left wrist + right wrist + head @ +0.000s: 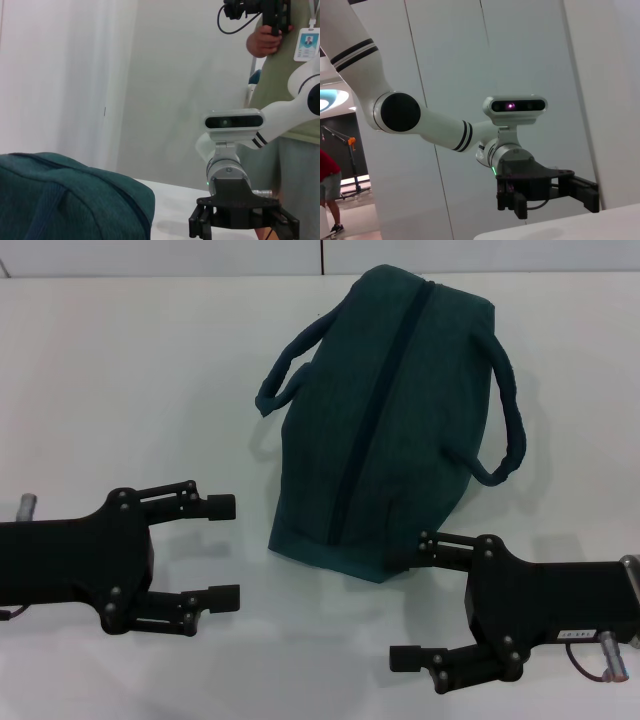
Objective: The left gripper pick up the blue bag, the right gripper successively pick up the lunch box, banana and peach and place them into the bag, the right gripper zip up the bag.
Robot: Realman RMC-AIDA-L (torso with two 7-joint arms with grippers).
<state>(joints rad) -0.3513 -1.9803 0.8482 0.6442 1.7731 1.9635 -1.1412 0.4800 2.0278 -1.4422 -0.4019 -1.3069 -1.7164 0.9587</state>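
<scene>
The blue bag [400, 410] lies on the white table [120, 390] at the centre back, its black zipper [375, 410] running along the top and looking shut. A loop handle sticks out on each side. My left gripper [225, 552] rests open at the front left, a short way from the bag's near end; the right wrist view shows it too [550, 197]. My right gripper [412, 602] is open at the front right, its upper finger beside the bag's near edge, and appears again in the left wrist view [245, 227]. Lunch box, banana and peach are out of view.
A person [285, 75] with a badge stands behind the right arm, holding a camera rig. A pale wall [200, 255] backs the table. Bare tabletop stretches to the left of the bag.
</scene>
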